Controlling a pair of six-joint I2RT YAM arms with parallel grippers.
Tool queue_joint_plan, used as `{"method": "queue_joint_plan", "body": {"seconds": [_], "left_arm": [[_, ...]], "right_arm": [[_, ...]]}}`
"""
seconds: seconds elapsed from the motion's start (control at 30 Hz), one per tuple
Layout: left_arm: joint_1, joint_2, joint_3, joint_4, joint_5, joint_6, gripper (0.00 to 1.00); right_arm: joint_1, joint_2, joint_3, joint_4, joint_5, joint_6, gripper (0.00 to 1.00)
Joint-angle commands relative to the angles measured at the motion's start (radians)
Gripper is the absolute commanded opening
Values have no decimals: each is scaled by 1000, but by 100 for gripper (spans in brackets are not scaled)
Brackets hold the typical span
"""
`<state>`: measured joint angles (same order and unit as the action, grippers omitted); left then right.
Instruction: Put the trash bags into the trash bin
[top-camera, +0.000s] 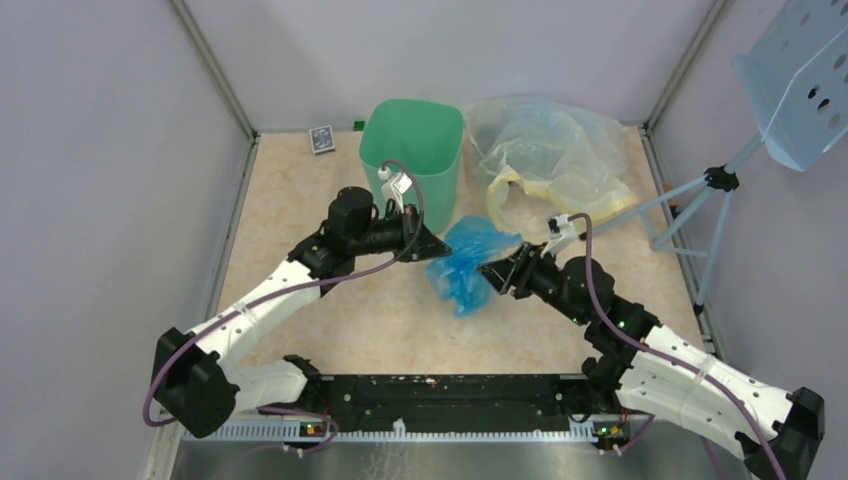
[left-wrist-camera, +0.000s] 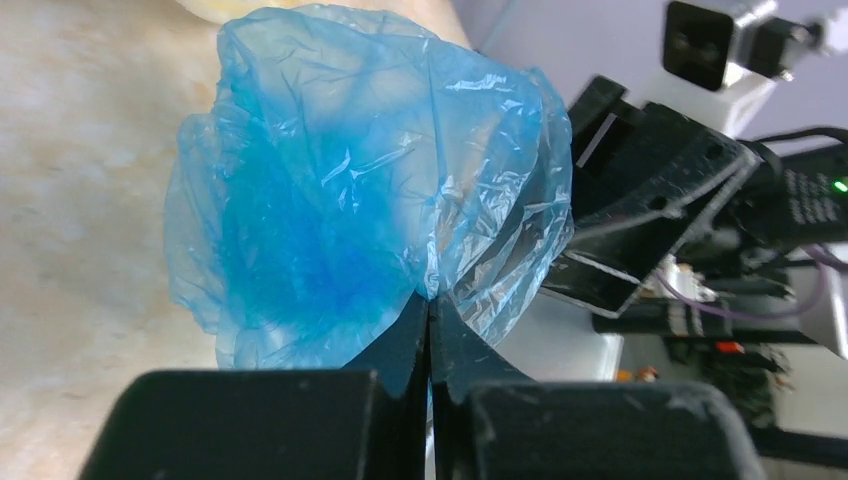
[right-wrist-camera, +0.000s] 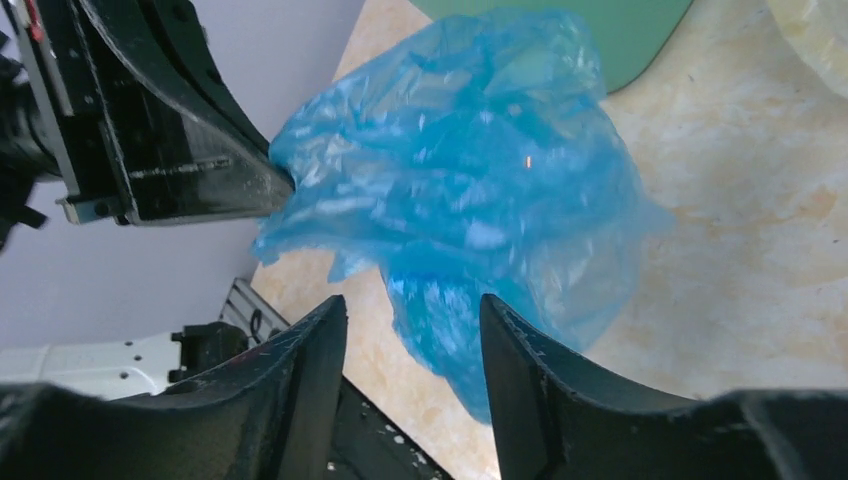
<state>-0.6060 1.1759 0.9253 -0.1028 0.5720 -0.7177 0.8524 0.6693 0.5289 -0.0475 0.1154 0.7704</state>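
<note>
The crinkly blue plastic trash bag (top-camera: 468, 262) is bunched up between the two hands, just in front of the mint-green plastic trash bin (top-camera: 412, 150) and not inside it; I cannot tell if it touches the pale stone-look surface (top-camera: 280, 180). The left hand (left-wrist-camera: 430, 308) has its two black fingers pressed tight together, pinching a fold at the bag's edge. The right hand (right-wrist-camera: 412, 305) has its fingers spread wide with the bag's lower part showing between them, and a big clear yellowish plastic bag (top-camera: 545, 150) lies right beside the bin.
</note>
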Motion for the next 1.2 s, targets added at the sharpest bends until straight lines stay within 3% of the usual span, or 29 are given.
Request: {"method": "queue_joint_plan", "body": {"seconds": [0.0,0.17,0.23,0.37,0.43,0.7,0.93,1.07,1.17], "left_arm": [[2,-36,-65,259,192,-155,0],[2,-70,-117,272,212,-171,0],[2,-86,-135,266,220,-171,0],[3,-109,-135,180,215,-109,0],[7,-130,-116,94,169,-50,0],[19,-121,-63,-129,8,73,0],[30,-105,-130,-48,87,23,0],[42,-119,-164,-62,43,35,0],[67,-127,-141,-215,-153,71,0]], "right_arm": [[-9,-4,0,125,-25,77,53],[-9,-2,0,99,69,159,57],[-9,1,-1,84,106,178,47],[-9,16,24,10,149,186,13],[-9,27,45,-55,186,173,0],[-12,66,141,-266,238,11,0],[-12,44,72,-112,24,-58,0],[-13,82,111,-222,138,-81,0],[-23,111,171,-337,287,-147,0]]}}
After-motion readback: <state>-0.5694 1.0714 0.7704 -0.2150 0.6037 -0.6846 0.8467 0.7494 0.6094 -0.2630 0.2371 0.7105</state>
